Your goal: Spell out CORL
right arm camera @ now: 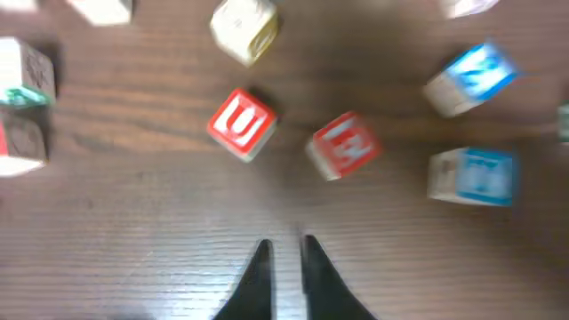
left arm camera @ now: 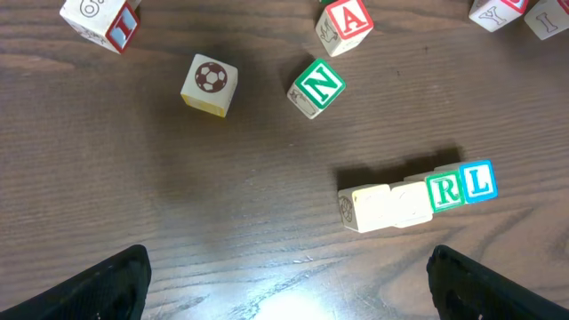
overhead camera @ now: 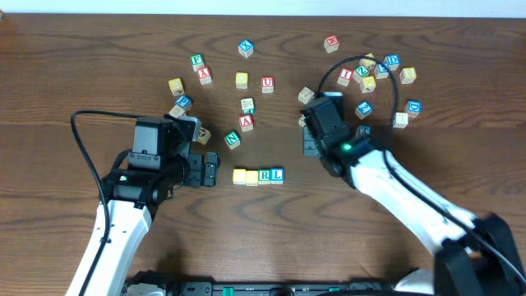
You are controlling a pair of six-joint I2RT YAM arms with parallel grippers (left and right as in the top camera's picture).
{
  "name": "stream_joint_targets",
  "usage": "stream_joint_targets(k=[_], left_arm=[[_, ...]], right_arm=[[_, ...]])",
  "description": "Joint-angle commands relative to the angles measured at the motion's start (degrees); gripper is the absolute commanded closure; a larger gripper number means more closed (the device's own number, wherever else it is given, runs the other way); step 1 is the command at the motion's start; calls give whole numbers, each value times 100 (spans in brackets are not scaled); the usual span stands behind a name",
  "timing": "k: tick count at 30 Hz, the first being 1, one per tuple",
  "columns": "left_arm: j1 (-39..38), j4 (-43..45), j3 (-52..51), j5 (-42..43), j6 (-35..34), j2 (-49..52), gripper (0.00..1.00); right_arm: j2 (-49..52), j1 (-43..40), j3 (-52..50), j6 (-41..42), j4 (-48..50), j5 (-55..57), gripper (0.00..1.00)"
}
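Four cubes stand in a touching row at the table's centre front: two yellow-faced cubes [overhead camera: 239, 176] [overhead camera: 251, 176], the green R cube [overhead camera: 265, 175] and the blue L cube [overhead camera: 277, 174]. The left wrist view shows the same row: pale cubes [left arm camera: 364, 209] [left arm camera: 404, 200], R [left arm camera: 444, 189], L [left arm camera: 478, 180]. My left gripper [overhead camera: 212, 168] [left arm camera: 289, 284] is open and empty, just left of the row. My right gripper [overhead camera: 308, 131] [right arm camera: 286, 253] is shut and empty, right of and behind the row.
A green N cube [left arm camera: 316, 86], a red A cube [left arm camera: 345, 22] and a soccer-ball cube [left arm camera: 209, 84] lie behind the row. A red U cube [right arm camera: 242, 123], another red-lettered cube [right arm camera: 345, 145] and blue cubes [right arm camera: 471, 78] lie ahead of my right gripper. Several loose cubes are scattered at the back.
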Motion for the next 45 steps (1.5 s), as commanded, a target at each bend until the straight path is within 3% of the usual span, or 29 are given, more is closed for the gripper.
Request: stream_joint_targets(k=[1, 4, 5, 45], left_arm=[[26, -15, -2, 26, -4, 11, 2], [26, -15, -2, 26, -4, 11, 2], [26, -15, -2, 26, -4, 11, 2], [26, -15, -2, 26, -4, 11, 2]], right_arm=[[-560, -31, 79, 15, -199, 739, 75], [-855, -28, 79, 13, -306, 911, 16], [-966, -28, 79, 13, -337, 909, 2], [-1207, -28, 79, 15, -415, 841, 1]])
